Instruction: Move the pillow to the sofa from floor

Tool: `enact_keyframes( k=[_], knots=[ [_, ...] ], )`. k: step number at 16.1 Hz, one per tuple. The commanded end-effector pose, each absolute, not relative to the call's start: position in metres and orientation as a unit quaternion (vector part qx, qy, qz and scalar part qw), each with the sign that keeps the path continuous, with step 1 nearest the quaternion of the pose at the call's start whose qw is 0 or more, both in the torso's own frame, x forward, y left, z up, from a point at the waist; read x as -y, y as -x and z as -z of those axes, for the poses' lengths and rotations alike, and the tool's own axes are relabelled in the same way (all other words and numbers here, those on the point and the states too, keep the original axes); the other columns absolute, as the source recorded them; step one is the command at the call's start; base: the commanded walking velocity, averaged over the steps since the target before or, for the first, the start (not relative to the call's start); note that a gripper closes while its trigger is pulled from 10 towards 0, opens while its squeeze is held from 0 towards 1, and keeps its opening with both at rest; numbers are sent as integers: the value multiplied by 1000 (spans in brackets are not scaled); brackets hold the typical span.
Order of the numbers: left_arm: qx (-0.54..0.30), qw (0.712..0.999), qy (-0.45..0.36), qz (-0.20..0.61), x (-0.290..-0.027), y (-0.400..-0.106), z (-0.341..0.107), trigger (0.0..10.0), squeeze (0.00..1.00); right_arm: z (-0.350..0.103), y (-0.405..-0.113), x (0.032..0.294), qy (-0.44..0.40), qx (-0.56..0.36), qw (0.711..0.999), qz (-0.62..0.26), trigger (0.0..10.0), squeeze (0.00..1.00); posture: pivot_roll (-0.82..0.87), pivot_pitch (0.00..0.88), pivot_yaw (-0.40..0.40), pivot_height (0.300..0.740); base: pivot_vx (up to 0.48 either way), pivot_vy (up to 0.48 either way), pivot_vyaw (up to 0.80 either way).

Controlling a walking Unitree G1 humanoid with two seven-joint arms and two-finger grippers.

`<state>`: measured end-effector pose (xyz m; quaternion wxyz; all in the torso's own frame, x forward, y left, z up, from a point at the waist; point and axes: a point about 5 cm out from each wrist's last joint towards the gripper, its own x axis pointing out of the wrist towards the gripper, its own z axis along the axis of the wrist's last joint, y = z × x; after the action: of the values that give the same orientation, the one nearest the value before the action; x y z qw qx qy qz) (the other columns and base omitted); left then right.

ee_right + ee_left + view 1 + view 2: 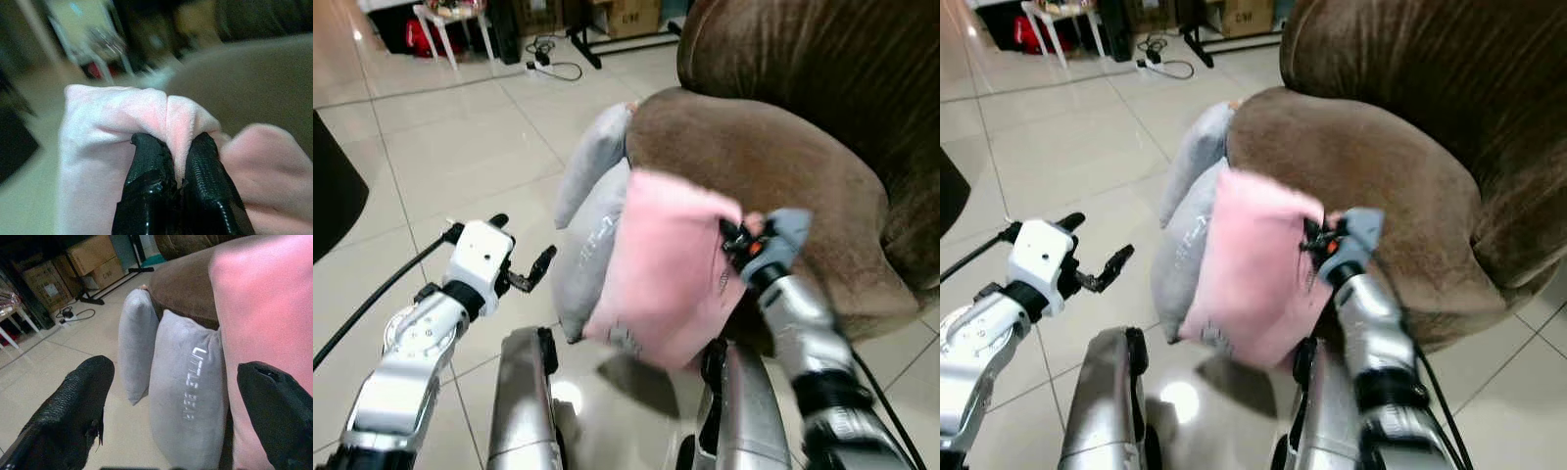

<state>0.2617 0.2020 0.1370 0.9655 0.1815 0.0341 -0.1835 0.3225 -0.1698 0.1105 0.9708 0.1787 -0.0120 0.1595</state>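
- Right wrist view: the right gripper [180,161] has its two black fingers pressed together on a pinched fold of the pink pillow [112,147]; the fabric bulges out above the fingertips.
- Left eye view: the pink pillow [666,269] hangs clear of the floor, held at its upper right corner by the right gripper [736,238], its body drooping down and to the robot's left.
- Key relation: the sofa [773,166] lies directly behind and to the right of the held pillow; its rounded brown seat lies by the grip point, so the judged next move is up and forward-right over that seat.
- Left gripper [524,257]: fingers spread wide, empty, just beside the hanging pillow on its left; the right arm is the one carrying.
- Count: one pink pillow held; two grey pillows [592,225] leaning upright against the side of the sofa's seat, the nearer one lettered; one sofa; two grippers.
- Risk, as judged: the drooping lower edge may brush the grey pillows during the lift.
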Motion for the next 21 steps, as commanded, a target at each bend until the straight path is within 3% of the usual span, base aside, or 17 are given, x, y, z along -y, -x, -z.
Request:
enact_keyframes(
  k=[1,3,4,6,8,13,21],
  knots=[
    [-25,965,-186,186,-199,-261,-140,10000,0,-149,-324,181,-201,91,960,-175,0,0,-15,0,-28,460,0,0,0],
    [-19,965,-186,186,-199,-259,-143,10000,0,-191,-320,202,-223,164,948,-156,0,0,-20,0,-18,460,0,0,0],
    [-13,965,-187,185,-199,-259,-146,10000,0,-230,-325,221,-212,209,949,-109,10000,0,-20,0,-18,460,0,0,0],
    [9,968,-185,169,-200,-260,-157,10000,0,-290,-327,233,-162,265,948,-62,10000,0,-44,0,-3,460,0,0,0],
    [21,971,-186,152,-201,-260,-165,10000,0,-292,-330,225,-134,242,960,-39,10000,0,-46,0,-6,470,0,0,0],
    [25,980,-174,96,-207,-256,-176,10000,0,-218,-326,170,-40,86,995,12,10000,0,-21,0,-9,525,0,0,0],
    [-16,981,-170,88,-198,-249,-154,10000,0,-170,-313,139,-58,-21,998,5,10000,0,-27,0,-16,600,0,0,0]
  ],
)
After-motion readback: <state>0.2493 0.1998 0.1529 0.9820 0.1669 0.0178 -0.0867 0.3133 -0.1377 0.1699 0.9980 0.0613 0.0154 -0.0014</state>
